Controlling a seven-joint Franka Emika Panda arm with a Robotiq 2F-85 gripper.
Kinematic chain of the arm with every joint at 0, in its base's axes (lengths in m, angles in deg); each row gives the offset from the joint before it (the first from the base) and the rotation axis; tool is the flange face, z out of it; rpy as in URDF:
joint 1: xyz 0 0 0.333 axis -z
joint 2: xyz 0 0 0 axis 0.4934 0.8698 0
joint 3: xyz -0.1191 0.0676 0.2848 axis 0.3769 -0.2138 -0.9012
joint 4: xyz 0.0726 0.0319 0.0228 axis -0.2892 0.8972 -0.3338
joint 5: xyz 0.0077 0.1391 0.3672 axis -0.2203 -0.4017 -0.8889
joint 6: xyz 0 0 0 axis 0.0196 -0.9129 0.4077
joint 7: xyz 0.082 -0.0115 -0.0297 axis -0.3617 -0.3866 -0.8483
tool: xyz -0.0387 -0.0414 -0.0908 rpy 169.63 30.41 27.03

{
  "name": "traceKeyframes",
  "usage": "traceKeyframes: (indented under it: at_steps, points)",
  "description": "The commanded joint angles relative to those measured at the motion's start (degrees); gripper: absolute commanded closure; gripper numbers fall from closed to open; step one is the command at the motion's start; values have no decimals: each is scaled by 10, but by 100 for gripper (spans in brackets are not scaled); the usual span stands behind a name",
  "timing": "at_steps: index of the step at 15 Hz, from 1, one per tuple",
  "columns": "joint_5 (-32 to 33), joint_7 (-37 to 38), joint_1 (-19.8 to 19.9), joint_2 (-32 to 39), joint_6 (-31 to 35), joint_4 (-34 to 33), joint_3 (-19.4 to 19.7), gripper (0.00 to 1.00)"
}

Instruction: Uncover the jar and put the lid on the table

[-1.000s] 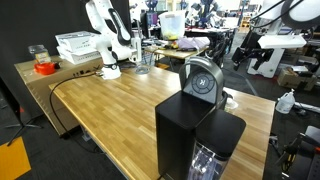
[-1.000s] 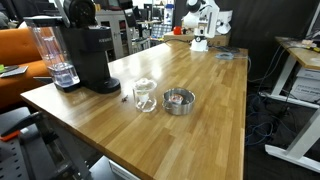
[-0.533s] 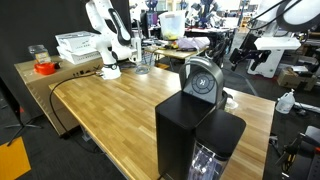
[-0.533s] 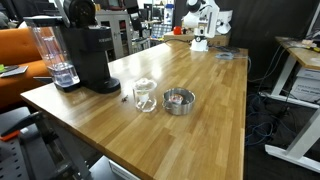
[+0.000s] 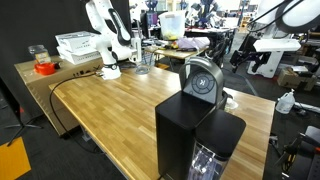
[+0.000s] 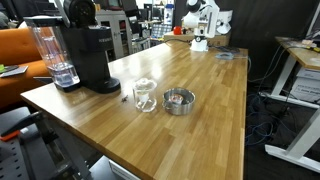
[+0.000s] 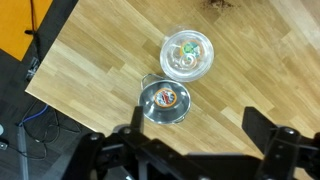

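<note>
A small clear glass jar (image 6: 145,95) stands on the wooden table (image 6: 200,130) beside a round metal dish (image 6: 179,101) with an orange item inside. In the wrist view the jar (image 7: 187,55) and the dish (image 7: 165,100) appear from high above, with colourful contents showing through the jar's clear top. My gripper (image 7: 200,138) is open and empty, far above them, its dark fingers spread wide at the bottom edge. The arm (image 6: 205,22) is at the near end of the table. In an exterior view the arm (image 5: 106,38) shows, but the jar is hidden.
A black coffee machine (image 6: 85,55) with a clear water tank stands near the jar; it also fills the foreground of an exterior view (image 5: 200,120). A side bench with white trays (image 5: 77,45) and a red object (image 5: 44,68) sits beside another arm.
</note>
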Motion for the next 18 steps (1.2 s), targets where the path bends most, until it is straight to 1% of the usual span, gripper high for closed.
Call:
traceKeyframes:
  at_steps: [1, 5, 11, 18]
  points:
    - [-7, 2, -9, 53, -23, -30, 10, 0]
    - [-24, -23, -27, 124, -22, -55, 21, 0]
    - [-59, -76, -57, 224, -37, -117, 38, 0]
    - [-59, -74, -75, 280, -53, -160, 72, 0]
